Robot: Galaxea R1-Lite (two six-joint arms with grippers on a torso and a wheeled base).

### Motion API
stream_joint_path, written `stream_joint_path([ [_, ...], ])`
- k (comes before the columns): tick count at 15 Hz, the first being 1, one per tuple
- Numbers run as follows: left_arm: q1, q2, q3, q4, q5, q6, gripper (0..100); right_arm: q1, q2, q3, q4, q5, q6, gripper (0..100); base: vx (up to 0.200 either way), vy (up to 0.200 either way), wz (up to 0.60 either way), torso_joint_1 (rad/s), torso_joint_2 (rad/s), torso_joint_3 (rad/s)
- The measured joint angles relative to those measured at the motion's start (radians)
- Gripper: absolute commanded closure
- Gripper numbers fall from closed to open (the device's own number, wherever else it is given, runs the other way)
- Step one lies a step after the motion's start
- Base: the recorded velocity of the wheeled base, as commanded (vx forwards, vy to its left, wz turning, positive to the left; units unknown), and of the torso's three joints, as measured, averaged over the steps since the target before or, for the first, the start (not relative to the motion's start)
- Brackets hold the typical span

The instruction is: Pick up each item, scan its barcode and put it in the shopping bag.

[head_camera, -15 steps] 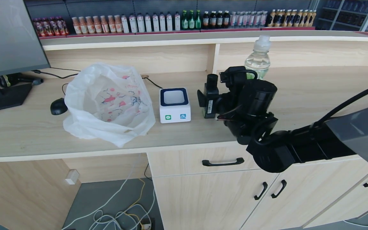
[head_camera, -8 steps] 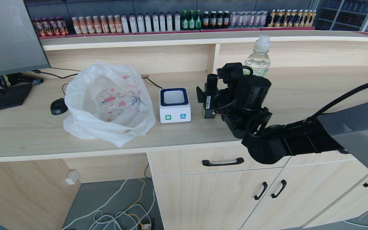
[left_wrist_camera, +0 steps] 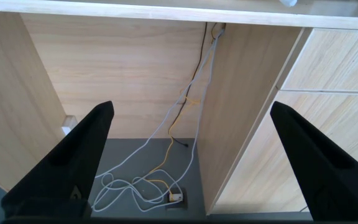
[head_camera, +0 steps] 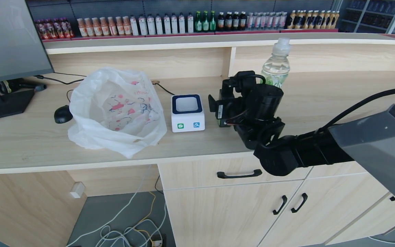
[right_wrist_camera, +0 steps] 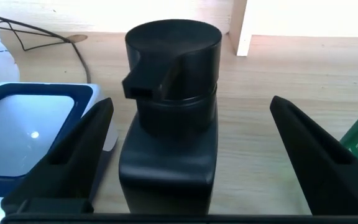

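A black bottle with a flip cap (head_camera: 223,109) (right_wrist_camera: 169,124) stands upright on the wooden counter (head_camera: 29,137), just right of the white scanner box with a blue rim (head_camera: 187,113) (right_wrist_camera: 23,130). My right gripper (head_camera: 226,97) (right_wrist_camera: 191,106) is open, with one finger on each side of the bottle and not pressing on it. The white plastic shopping bag (head_camera: 115,109) sits open-mouthed left of the scanner. A clear water bottle (head_camera: 277,63) stands behind my right wrist. My left gripper (left_wrist_camera: 191,118) is held open in front of the counter with nothing in it.
A monitor (head_camera: 9,37) and a black mouse (head_camera: 63,114) are at the counter's left end. A raised shelf wall (head_camera: 142,61) runs along the back. Drawers and cabinet doors (head_camera: 238,174) lie below, and cables (left_wrist_camera: 160,180) trail on the floor.
My right arm has shifted left and forward, bringing its open fingers further around the black bottle. The bag, the scanner and the water bottle have stayed put.
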Motion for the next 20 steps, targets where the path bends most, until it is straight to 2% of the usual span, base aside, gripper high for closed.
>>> stream_joint_path([
  [10, 0.001, 0.000, 0.000, 0.000, 0.000, 0.000, 0, -0.005, 0.030, -0.011, 0.000, 0.001, 0.004, 0, 0.000, 0.000, 0.00, 0.000, 0.00, 0.000],
  [11, 0.001, 0.000, 0.000, 0.000, 0.000, 0.000, 0, -0.005, 0.032, -0.009, -0.001, 0.001, 0.004, 100, 0.000, 0.000, 0.00, 0.000, 0.00, 0.000],
  [20, 0.001, 0.000, 0.000, 0.000, 0.000, 0.000, 0, -0.006, 0.038, -0.011, -0.002, -0.006, 0.013, 100, 0.000, 0.000, 0.00, 0.000, 0.00, 0.000],
])
